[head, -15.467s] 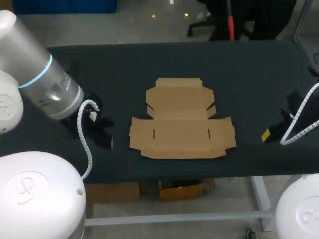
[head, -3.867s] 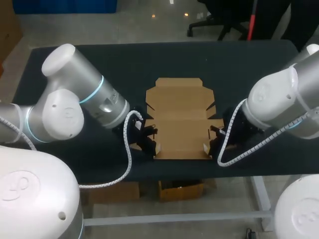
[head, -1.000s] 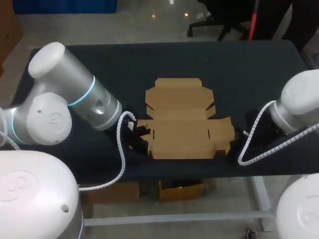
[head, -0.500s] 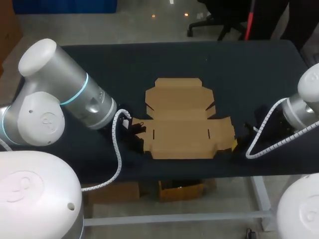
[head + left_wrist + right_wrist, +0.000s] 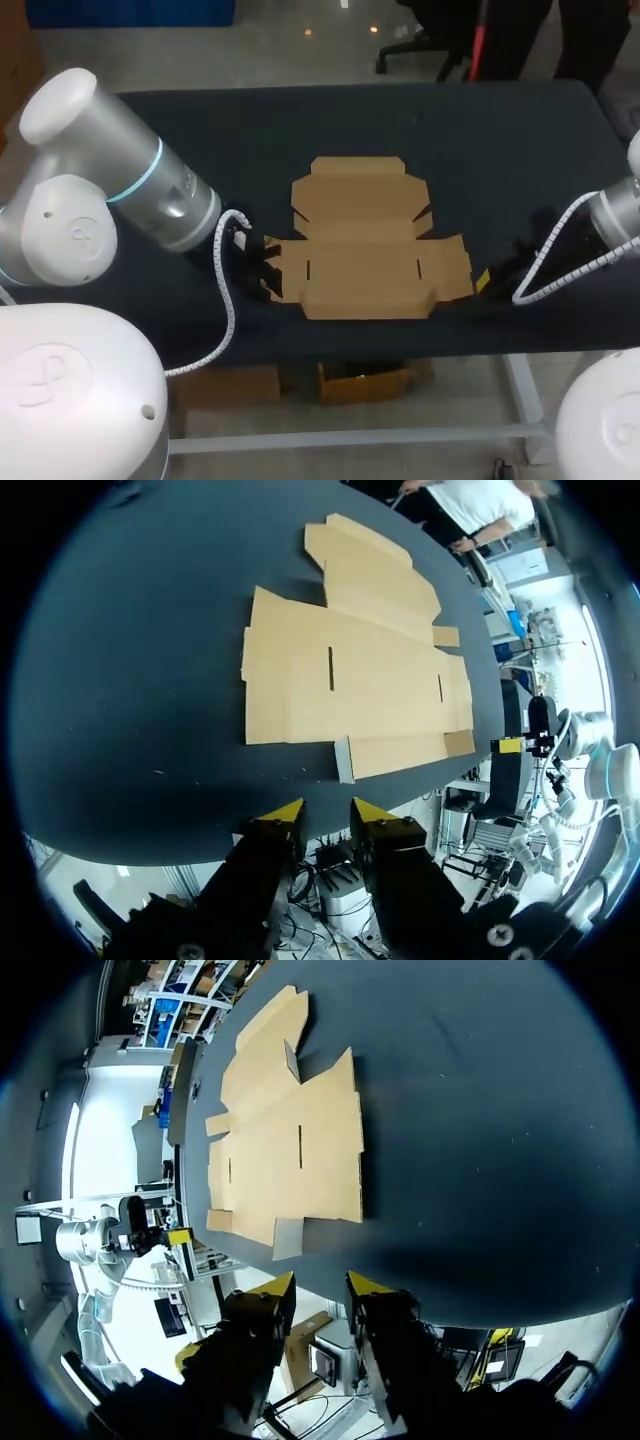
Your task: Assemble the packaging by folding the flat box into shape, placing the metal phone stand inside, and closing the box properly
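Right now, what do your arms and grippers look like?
The left arm and right arm are thick round tubes, white and silver-grey; the left one bears a light-blue ring. A white coiled cable runs along each. The left gripper and right gripper are black, with two yellow-tipped fingers.

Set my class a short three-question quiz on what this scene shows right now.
1. True or false: the box lies unfolded on the table.
2. What does the left tool hold? A the box, B nothing, C a stand.
3. Fill in: the right tool is ___ (open or shut).
Key: 1 true; 2 B; 3 open.
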Available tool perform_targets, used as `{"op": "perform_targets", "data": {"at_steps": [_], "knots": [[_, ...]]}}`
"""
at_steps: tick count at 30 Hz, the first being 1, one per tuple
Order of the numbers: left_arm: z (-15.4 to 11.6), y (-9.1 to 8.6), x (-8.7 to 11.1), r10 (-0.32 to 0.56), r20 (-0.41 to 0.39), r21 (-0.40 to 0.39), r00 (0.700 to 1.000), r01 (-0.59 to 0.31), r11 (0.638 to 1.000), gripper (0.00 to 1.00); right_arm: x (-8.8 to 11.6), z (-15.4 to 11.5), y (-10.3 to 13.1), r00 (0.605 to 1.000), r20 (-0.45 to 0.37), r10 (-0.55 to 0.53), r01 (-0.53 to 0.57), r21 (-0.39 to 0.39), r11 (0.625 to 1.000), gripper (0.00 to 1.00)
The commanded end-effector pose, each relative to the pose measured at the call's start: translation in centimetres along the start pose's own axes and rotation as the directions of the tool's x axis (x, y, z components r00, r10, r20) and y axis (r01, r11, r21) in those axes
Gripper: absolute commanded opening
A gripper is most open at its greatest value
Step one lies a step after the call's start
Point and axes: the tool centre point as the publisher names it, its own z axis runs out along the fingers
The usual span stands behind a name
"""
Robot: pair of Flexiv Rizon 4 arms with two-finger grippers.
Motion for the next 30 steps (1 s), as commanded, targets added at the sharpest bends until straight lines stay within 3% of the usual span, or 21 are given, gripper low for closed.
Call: {"op": "perform_targets", "data": {"at_steps": [1,3,4,16,30], "knots": [[-0.7,-0.2,0.3,-0.003,0.015,-0.002,1.000,0.003,1.000,1.00,-0.1,-1.4,0.3,0.997,-0.080,0.000,0.001,0.002,1.000,0.49],[-0.9,-0.3,0.4,-0.004,0.022,0.000,1.000,0.004,1.000,1.00,-0.1,-1.9,0.5,0.997,-0.072,-0.001,0.000,-0.003,1.000,0.76],[-1.0,-0.4,0.5,-0.004,0.025,0.004,1.000,0.004,1.000,1.00,-0.1,-2.2,0.6,0.998,-0.067,-0.003,0.003,-0.005,1.000,1.00],[-3.3,-2.7,0.4,-0.010,0.051,-0.006,0.999,0.010,1.000,1.00,-0.1,-4.3,2.5,0.998,-0.055,-0.019,0.019,0.001,1.000,1.00],[-3.5,-2.8,0.5,-0.016,0.065,0.013,0.998,0.015,1.000,1.00,-0.1,-4.3,2.5,0.998,-0.055,-0.019,0.019,0.001,1.000,1.00]]}}
